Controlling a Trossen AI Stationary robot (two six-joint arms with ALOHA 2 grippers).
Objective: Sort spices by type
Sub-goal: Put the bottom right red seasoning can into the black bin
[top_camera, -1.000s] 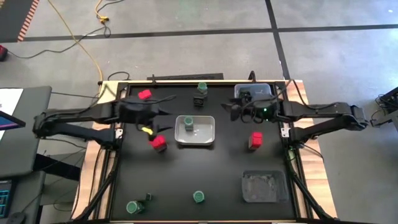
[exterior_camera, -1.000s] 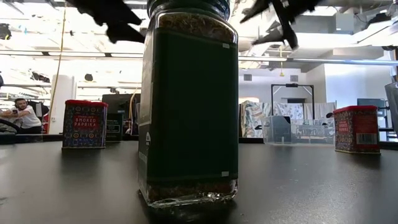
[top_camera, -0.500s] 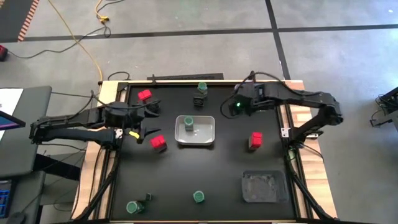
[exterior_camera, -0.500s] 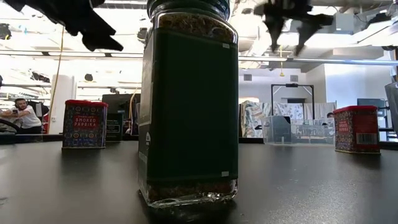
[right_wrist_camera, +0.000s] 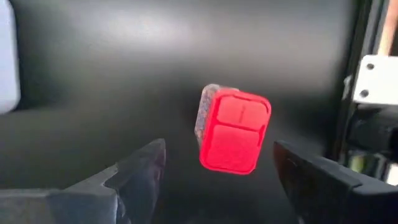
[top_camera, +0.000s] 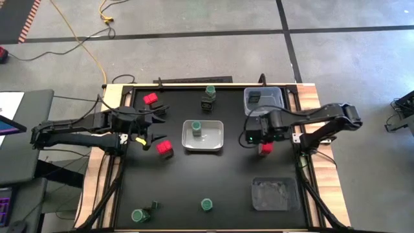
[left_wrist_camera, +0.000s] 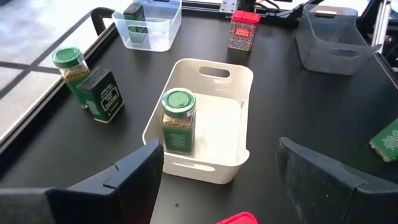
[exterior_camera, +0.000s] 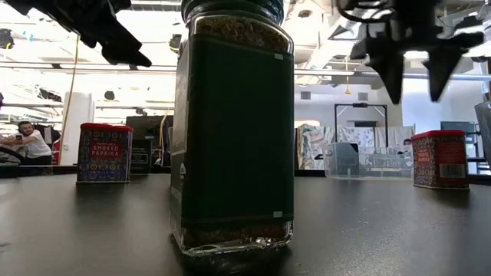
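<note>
The table point(top_camera: 207, 181) carries three trays: a white tray point(top_camera: 217, 137) at centre with one green-lidded jar point(top_camera: 196, 129) in it, a clear tray point(top_camera: 275, 94) at the far right corner with a dark tin point(top_camera: 256, 97) inside, and a grey tray point(top_camera: 275, 194) at the near right. The remaining spices stand loose: one red box point(top_camera: 151, 99) at the far left, a second red box point(top_camera: 164, 148) left of the white tray, a third red box point(top_camera: 265, 149) on the right, a jar and tin pair point(top_camera: 208, 95) at the far edge, and more jars point(top_camera: 206, 205) along the near edge.

The right gripper point(top_camera: 260, 137) hangs directly above the third red box, fingers point(right_wrist_camera: 140, 165) apart and empty; in the right wrist view the box's lid lies between them, untouched. The left gripper point(top_camera: 143, 126) hovers beside the second red box, fingers point(left_wrist_camera: 140, 177) apart and empty, facing the white tray.

Judgement: the step in hand is the pick of the right-hand red box. The next move calls for a straight descent so that the fingers straddle the box's sides, then closure before lifting. No tray yet holds a red box; the grey one looks the likely destination.
</note>
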